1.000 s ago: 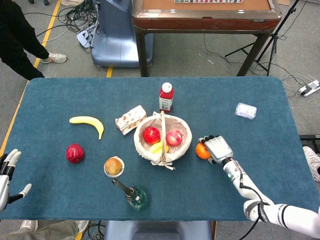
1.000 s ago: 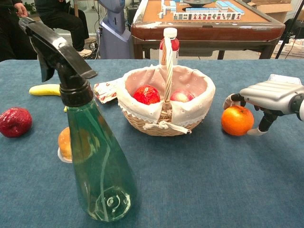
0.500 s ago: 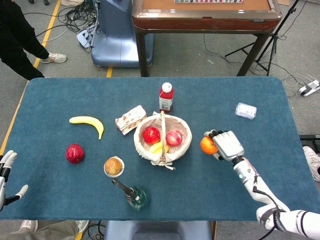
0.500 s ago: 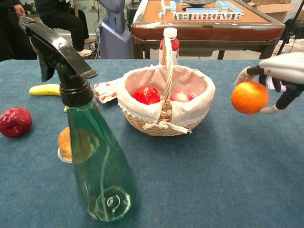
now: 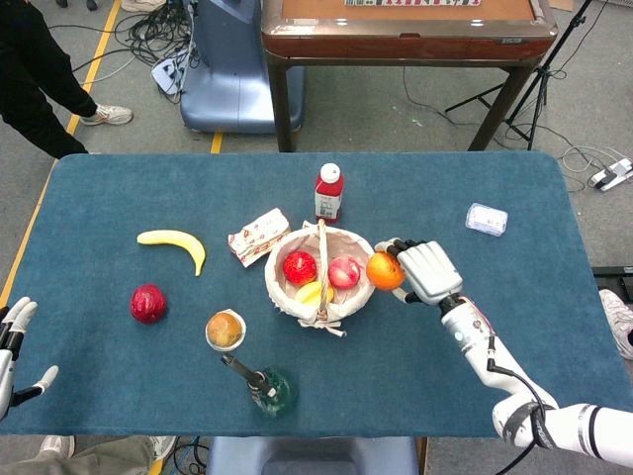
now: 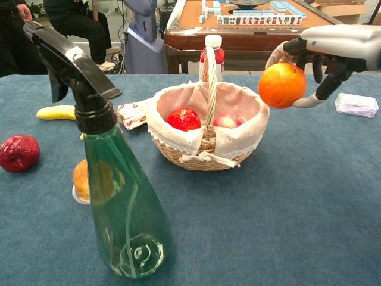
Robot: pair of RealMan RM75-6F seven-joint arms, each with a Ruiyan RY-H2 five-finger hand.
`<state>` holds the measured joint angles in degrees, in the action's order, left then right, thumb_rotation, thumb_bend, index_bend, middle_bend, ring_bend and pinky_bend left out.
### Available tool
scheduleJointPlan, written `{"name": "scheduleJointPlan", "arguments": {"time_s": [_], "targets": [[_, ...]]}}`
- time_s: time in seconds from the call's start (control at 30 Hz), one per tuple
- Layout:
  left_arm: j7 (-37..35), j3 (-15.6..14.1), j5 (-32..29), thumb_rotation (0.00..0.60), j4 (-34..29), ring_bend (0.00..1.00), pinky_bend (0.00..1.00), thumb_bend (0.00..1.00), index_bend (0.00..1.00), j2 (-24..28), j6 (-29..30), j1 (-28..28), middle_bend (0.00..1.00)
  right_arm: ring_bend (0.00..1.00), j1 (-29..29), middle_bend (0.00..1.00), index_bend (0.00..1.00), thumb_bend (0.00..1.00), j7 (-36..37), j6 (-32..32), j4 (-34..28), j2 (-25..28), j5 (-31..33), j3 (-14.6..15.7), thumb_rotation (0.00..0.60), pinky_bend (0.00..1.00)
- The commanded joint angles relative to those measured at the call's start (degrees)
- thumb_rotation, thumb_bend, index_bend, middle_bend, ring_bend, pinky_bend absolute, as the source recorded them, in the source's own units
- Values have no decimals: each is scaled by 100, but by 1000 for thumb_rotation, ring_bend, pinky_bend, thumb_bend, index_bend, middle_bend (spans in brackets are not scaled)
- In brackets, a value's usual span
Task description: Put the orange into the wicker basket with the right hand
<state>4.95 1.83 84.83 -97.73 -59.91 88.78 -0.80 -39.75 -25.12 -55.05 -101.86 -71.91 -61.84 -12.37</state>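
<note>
We see the right robot hand (image 5: 427, 271) gripping the orange (image 5: 385, 270), now raised from the worktop (image 5: 514, 327) to the wicker basket (image 5: 321, 276) rim, airborne in chest view, while only head view shows the left robot hand (image 5: 14, 346) spread open.

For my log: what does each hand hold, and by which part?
The right hand grips the round orange fruit by its top and far side; the left hand holds nothing.
</note>
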Motion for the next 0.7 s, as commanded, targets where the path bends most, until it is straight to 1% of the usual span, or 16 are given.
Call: {"name": "scheduleJointPlan", "arguments": {"time_s": [0.03, 0.17, 0.27, 0.37, 0.53, 0.6, 0.7], "targets": [[-2, 1, 2, 600, -5, 0, 40, 246, 40, 3, 16, 10, 0, 342, -229, 301, 194, 299, -196, 133, 9, -176, 260, -60, 600, 510], [1, -2, 11, 600, -10, 0, 40, 246, 40, 6, 28, 21, 0, 241, -383, 197, 59, 299, -286, 171, 2, -270, 439, -76, 600, 507], [3, 3, 15, 600, -12, 0, 40, 246, 40, 4, 29, 20, 0, 201, -424, 144, 4, 299, -269, 135, -11, -297, 436, -57, 600, 488], [4, 5, 10, 600, -13, 0, 40, 246, 40, 5, 17, 17, 0, 187, -421, 126, 0, 299, -230, 92, -23, -266, 424, -15, 600, 476], [-9, 27, 9, 600, -2, 0, 40, 246, 40, 2, -21, -16, 0, 185, -233, 122, 0, 299, -70, -141, -174, -14, 222, 105, 600, 475], [-27, 33, 18, 600, 10, 0, 40, 246, 40, 1, -22, -24, 0, 185, -75, 122, 0, 300, -16, -325, -276, 143, 42, 206, 600, 475], [-32, 43, -15, 600, 26, 0, 40, 246, 40, 1, -67, -43, 0, 185, 314, 122, 0, 299, 111, -761, -450, 452, -331, 442, 600, 475]]}}
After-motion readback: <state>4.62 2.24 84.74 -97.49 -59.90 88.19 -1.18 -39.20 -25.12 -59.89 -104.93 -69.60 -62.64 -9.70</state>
